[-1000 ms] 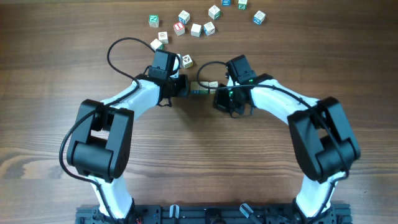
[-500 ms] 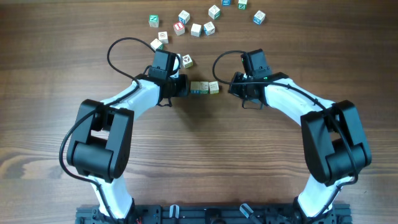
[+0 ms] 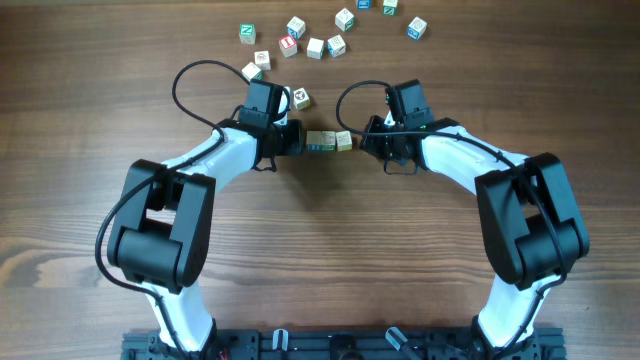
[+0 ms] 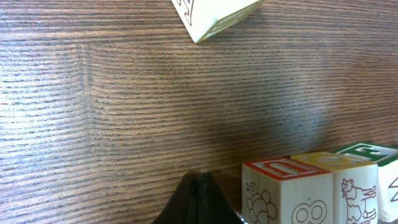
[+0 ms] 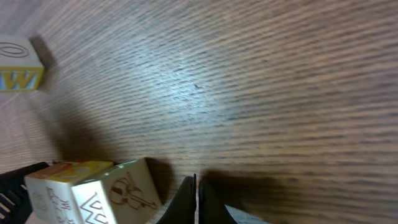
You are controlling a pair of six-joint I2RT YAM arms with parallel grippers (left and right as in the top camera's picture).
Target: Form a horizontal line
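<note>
The horizontal line (image 3: 330, 141) is a short row of three pale wooden letter cubes on the table between my two grippers. In the left wrist view the row (image 4: 311, 190) shows red, yellow and green tops, just right of my fingertips. My left gripper (image 3: 298, 140) (image 4: 200, 185) is shut and empty at the row's left end. My right gripper (image 3: 361, 141) (image 5: 196, 190) is shut and empty, just off the row's right end. The row's end cube (image 5: 118, 186), with a violin drawing, sits close to the left of the right fingertips.
A loose cube (image 3: 300, 98) lies just behind the left gripper and shows in the left wrist view (image 4: 214, 15). Another (image 3: 253, 71) lies farther back left. Several loose cubes (image 3: 316, 47) are scattered along the far edge. A cube with a yellow W (image 5: 18, 62) lies beyond the row.
My right gripper pulled away from the row's right end to the right, then came back a little toward it. The row's right end cube still sits slightly askew. The left arm has not moved.
</note>
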